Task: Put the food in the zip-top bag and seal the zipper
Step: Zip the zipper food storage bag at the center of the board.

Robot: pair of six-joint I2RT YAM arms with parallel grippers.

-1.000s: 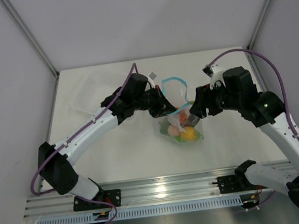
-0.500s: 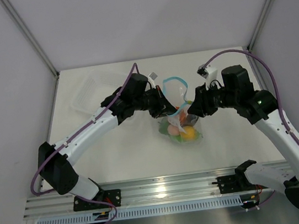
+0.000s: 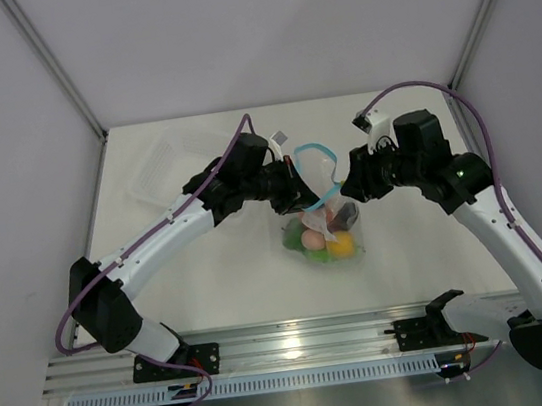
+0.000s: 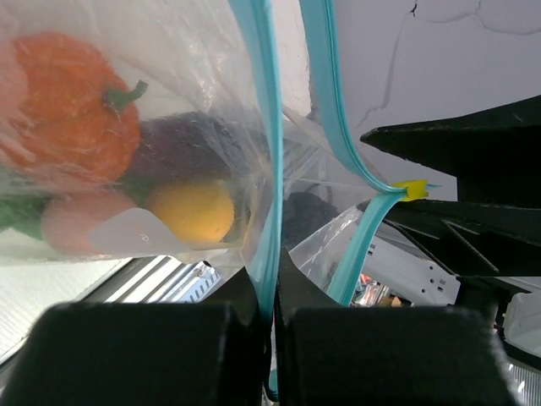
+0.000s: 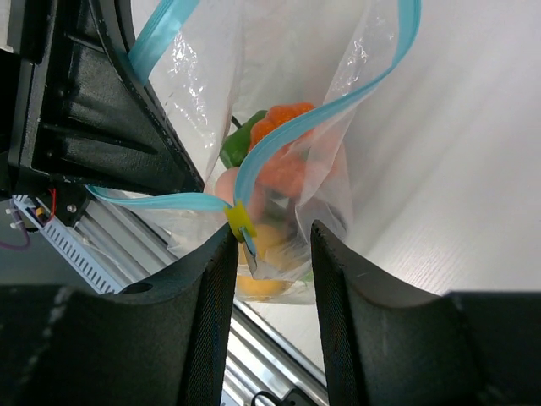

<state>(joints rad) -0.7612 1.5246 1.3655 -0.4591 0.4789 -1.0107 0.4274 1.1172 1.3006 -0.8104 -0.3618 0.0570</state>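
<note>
Zip-top bag (image 3: pixel 325 224) sits at the centre of the overhead frame. Its loaded bottom appears to hang above the tabletop (image 3: pixel 220 271), and its mouth is lifted between the two arms. Through the film we see the orange pumpkin (image 4: pixel 72 101), the eggplant (image 4: pixel 190 144), the lemon (image 4: pixel 191 211) and the peach (image 4: pixel 72 222). A green piece shows at the left edge of the left wrist frame, but we cannot tell whether all six are inside. The zipper (image 3: pixel 315 146) stands open as a blue loop.

Our left fingers (image 4: pixel 169 347) are pressed together on one side of that strip at the bottom of their frame. Our right fingers (image 5: pixel 199 338) stand apart with a clear gap between them. The zipper's end and its yellow tab (image 5: pixel 241 222) lie in that gap and are not visibly pinched.

We judge the bag to be thin, floppy and slippery. The toys look light, yet they pull the film down and let it swing. The strip is the only part with any stiffness, so we would hold there, close to the tab end. The clear film would crumple or slide out of a grip. Pulling too hard risks tipping the food out.
</note>
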